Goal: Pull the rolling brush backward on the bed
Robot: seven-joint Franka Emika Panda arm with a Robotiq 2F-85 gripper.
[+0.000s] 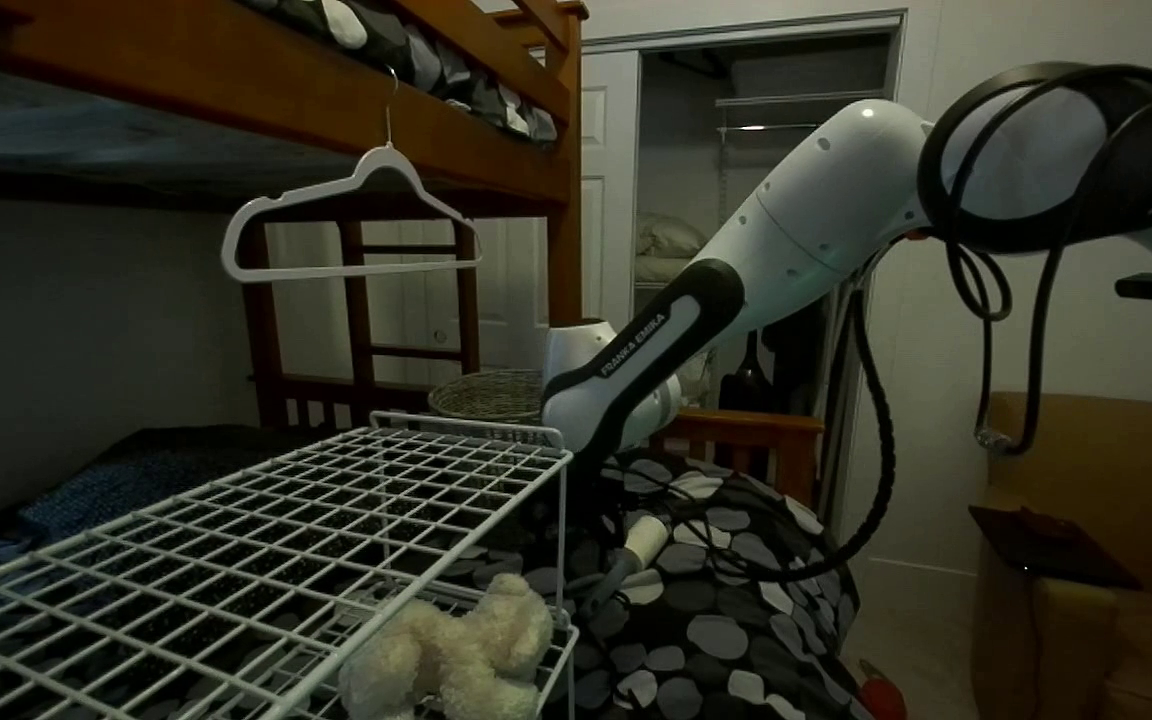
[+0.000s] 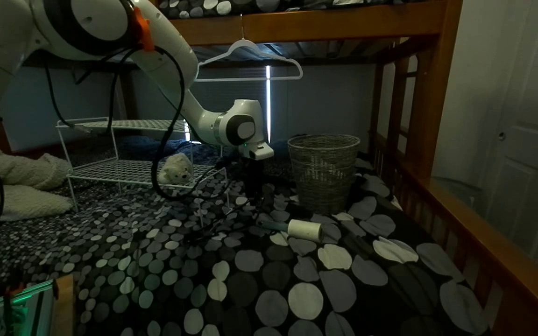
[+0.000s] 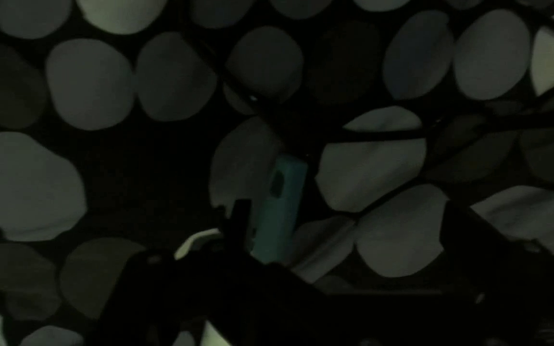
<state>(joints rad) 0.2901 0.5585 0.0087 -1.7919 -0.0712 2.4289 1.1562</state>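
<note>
The rolling brush has a white roller (image 2: 305,230) and a grey-blue handle (image 2: 271,225). It lies on the bed (image 2: 276,305) with its black, oval-spotted cover. The roller (image 1: 647,541) and handle (image 1: 608,582) also show in an exterior view. In the wrist view the handle (image 3: 281,206) lies just inside the left finger, with a wide gap to the right finger. My gripper (image 3: 346,218) is open and points down. In an exterior view the dark gripper (image 2: 253,179) is above and behind the handle. The wrist view is very dark; the gripper hides the handle's lower part there.
A wicker basket (image 2: 323,172) stands close beside the gripper. A white wire rack (image 1: 316,520) holds a cream teddy bear (image 1: 461,650). A white hanger (image 2: 250,60) hangs from the upper bunk. Black cables (image 1: 871,500) loop near the brush. A wooden rail (image 2: 493,252) edges the bed.
</note>
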